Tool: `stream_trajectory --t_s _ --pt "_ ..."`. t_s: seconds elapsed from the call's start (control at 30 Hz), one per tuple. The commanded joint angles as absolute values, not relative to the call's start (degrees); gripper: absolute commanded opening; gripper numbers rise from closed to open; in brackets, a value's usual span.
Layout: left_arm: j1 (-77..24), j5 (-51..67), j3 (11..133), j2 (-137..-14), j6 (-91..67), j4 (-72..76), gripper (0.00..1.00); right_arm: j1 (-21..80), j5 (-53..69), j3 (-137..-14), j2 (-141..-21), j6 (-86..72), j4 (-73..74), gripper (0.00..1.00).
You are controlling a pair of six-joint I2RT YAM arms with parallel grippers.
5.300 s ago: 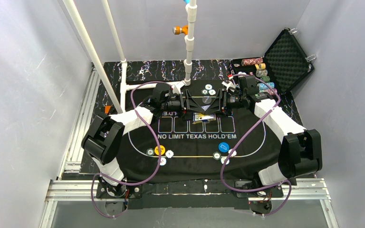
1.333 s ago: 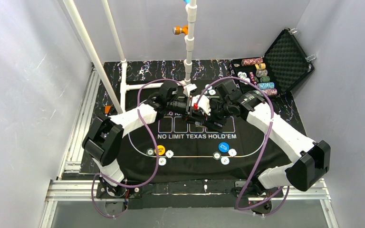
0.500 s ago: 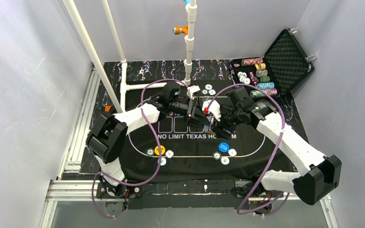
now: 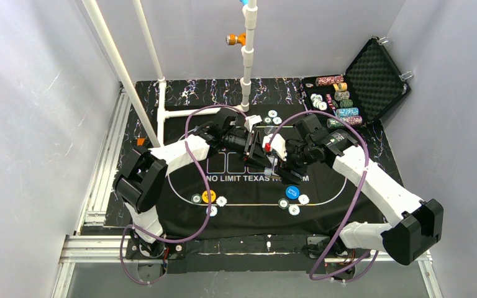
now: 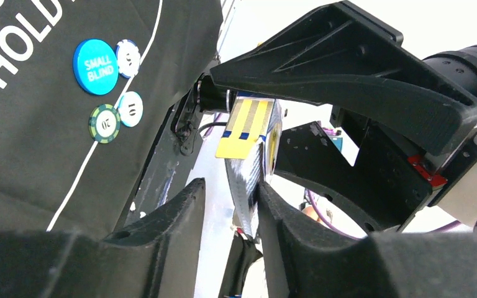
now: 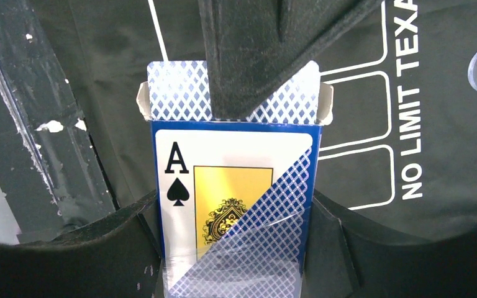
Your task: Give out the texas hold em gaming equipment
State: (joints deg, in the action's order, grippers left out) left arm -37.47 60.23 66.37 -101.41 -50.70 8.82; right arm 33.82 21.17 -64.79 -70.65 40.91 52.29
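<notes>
Card box (image 6: 233,155) is hanging above the centre of the mat (image 4: 248,214), right claw (image 6: 235,198) clamping its sides from 3 o'clock. Left claw (image 5: 230,189), half open, is straddling its open top from 9 o'clock. Skewed pinching risks bending or spilling cards.

I saw the table (image 4: 186,90) bore a black mat (image 4: 248,214) and case (image 4: 372,77); yellow button (image 4: 208,196), blue button (image 4: 292,192) and chips (image 4: 222,201) lay on the mat.
</notes>
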Motion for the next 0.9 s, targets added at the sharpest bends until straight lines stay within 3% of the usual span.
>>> stream_trajectory --t_s 0.0,0.43,0.67,0.87 --pt "-37.51 59.15 68.84 -100.88 -43.25 -1.18 0.32 34.1 23.78 -67.29 -69.35 41.63 51.82 0.01" --pt "-35.6 58.99 66.82 -96.21 -43.38 2.29 0.27 34.1 22.22 -65.66 -69.25 42.28 51.78 0.01" --pt "-36.12 59.41 67.34 -95.01 -43.24 2.37 0.43 34.17 21.89 -65.89 -70.5 42.24 51.69 0.01" --pt "-37.95 58.5 68.17 -97.1 -43.19 1.91 0.44 34.19 24.15 -66.73 -70.4 42.1 51.04 0.01"
